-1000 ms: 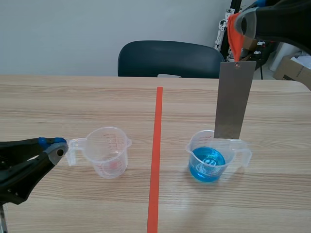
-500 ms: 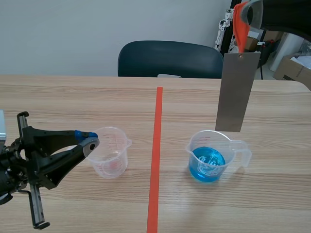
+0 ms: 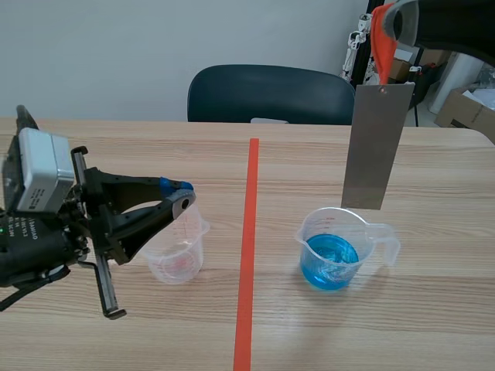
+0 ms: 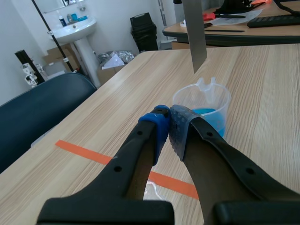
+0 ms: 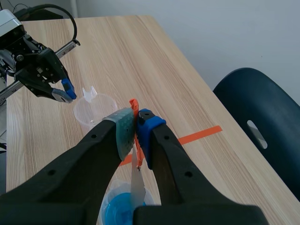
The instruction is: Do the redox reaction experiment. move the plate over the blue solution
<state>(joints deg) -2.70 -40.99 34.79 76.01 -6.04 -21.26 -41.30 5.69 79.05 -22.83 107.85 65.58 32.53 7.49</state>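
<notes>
Plate hangs upright from my right gripper, clamped at its top. Lower edge sits just above the cup at its far rim, with the blue solution below, toward me. My left gripper is closed on nothing.

Left gripper further right, now above empty cup

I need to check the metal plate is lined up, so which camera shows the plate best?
The scene view: the whole plate hangs just above the cup of blue liquid. The left wrist view shows only its lower end; the right wrist view sees it edge-on, a thin sliver.
</notes>
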